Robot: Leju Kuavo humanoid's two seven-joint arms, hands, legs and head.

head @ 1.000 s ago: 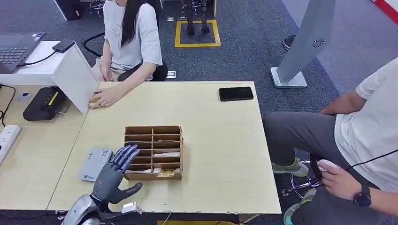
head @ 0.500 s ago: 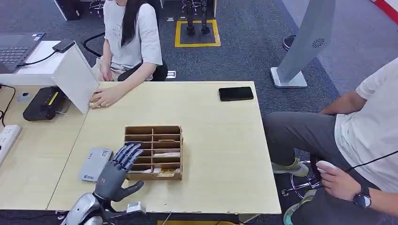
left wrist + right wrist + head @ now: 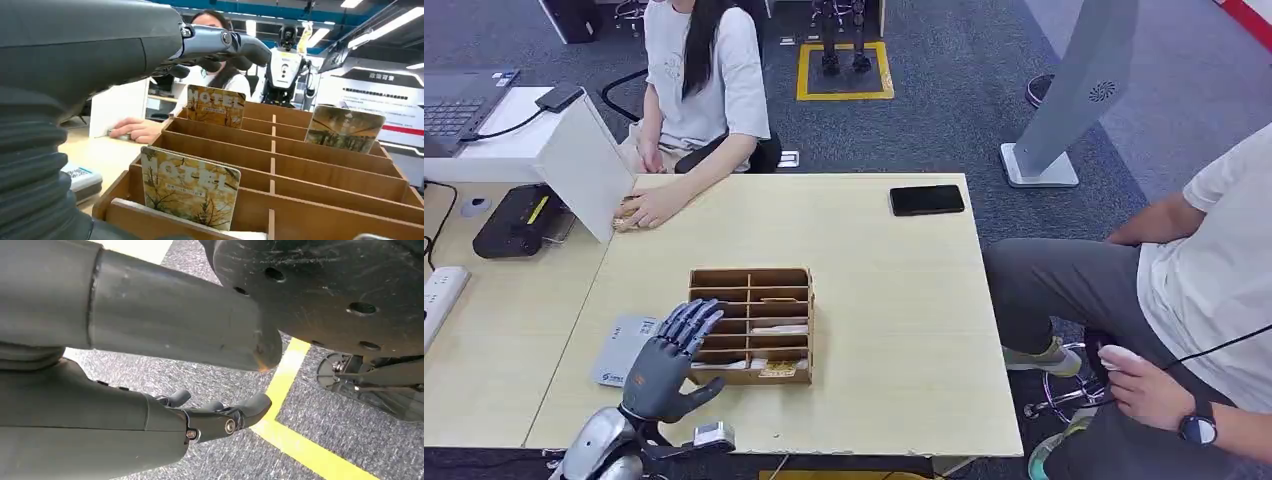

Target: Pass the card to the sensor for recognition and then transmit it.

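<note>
A wooden divider box [image 3: 796, 277] stands in the middle of the table, with hotel cards upright in its slots. In the left wrist view the nearest card [image 3: 190, 187] sits in the front slot, and two more cards [image 3: 216, 106] [image 3: 345, 129] stand farther back. A grey card sensor [image 3: 618, 355] lies flat on the table just left of the box. My left hand [image 3: 664, 362] hovers at the box's near left corner, fingers spread over the slots and holding nothing. My right hand [image 3: 220, 415] hangs over the floor, fingers loosely extended and empty.
A black phone [image 3: 926, 200] lies at the table's far right. One person sits at the far side with a hand [image 3: 654, 207] resting by a white partition [image 3: 584, 165]. Another person [image 3: 1194, 290] sits close on the right. A black device [image 3: 514, 222] and power strip [image 3: 439, 295] lie on the left desk.
My left hand has edged slightly forward and up over the box's left side, with its fingers reaching a little farther across the slots. Nothing was picked up.
</note>
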